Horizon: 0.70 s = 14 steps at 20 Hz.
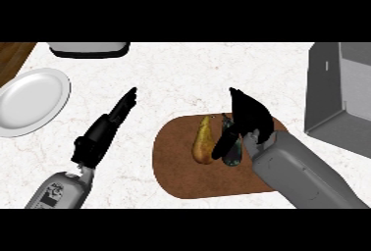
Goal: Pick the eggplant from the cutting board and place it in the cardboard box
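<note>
A brown oval cutting board (185, 169) lies on the counter in the middle of the head view. On it a dark eggplant (233, 153) lies lengthwise beside a yellow-brown pear-shaped fruit (203, 139). My right hand (251, 117) hovers over the eggplant's upper end with its fingers straight and pointing away from me. Its thumb reaches down along the eggplant's left side, between it and the fruit. The hand hides part of the eggplant. The grey open box (339, 95) stands at the right edge. My left hand (109, 126) is open, left of the board.
A white plate (33, 100) sits at the far left. A grey and black appliance (88, 48) stands at the back edge. A strip of dark wood (11, 56) shows in the back left corner. White marbled counter lies between the board and the box.
</note>
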Each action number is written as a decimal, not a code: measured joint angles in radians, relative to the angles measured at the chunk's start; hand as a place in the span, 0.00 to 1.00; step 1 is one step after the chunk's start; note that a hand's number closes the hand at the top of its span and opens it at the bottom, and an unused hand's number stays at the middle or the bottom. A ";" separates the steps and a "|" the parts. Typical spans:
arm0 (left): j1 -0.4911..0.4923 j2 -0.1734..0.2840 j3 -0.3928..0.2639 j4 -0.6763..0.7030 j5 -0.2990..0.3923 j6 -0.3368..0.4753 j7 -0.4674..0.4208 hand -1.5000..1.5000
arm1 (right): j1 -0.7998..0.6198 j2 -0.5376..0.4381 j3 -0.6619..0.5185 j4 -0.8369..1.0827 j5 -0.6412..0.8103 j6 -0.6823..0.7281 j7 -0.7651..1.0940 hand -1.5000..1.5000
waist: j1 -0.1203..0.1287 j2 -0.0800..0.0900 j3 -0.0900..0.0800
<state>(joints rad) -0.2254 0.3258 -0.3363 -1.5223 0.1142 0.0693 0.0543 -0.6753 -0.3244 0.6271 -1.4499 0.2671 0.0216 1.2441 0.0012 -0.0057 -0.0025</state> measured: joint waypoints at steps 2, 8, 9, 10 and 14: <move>-0.001 -0.001 0.004 -0.001 -0.002 -0.001 0.005 0.50 | 0.012 0.023 0.004 0.029 0.014 0.003 -0.005 0.00 | -0.001 0.001 0.000; -0.014 -0.005 0.020 -0.001 -0.009 -0.011 0.023 0.50 | 0.033 0.055 -0.014 0.055 0.061 0.012 -0.011 0.00 | -0.004 0.002 0.001; -0.018 -0.011 0.022 0.016 -0.012 -0.014 0.012 0.50 | 0.032 0.059 -0.019 0.056 0.071 0.013 -0.013 0.00 | -0.005 0.002 0.001; -0.025 -0.017 0.023 0.019 -0.014 -0.014 0.020 0.50 | 0.040 0.061 -0.019 0.052 0.083 0.014 -0.015 0.00 | -0.006 0.002 0.001; -0.004 -0.020 0.026 -0.004 -0.026 -0.015 0.019 0.50 | 0.066 0.077 -0.031 0.067 0.122 0.016 -0.029 0.00 | -0.003 0.002 0.002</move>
<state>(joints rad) -0.2297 0.3057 -0.3104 -1.5266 0.0877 0.0542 0.0735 -0.6097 -0.2477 0.5961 -1.3829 0.3887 0.0371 1.2152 -0.0015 -0.0037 -0.0008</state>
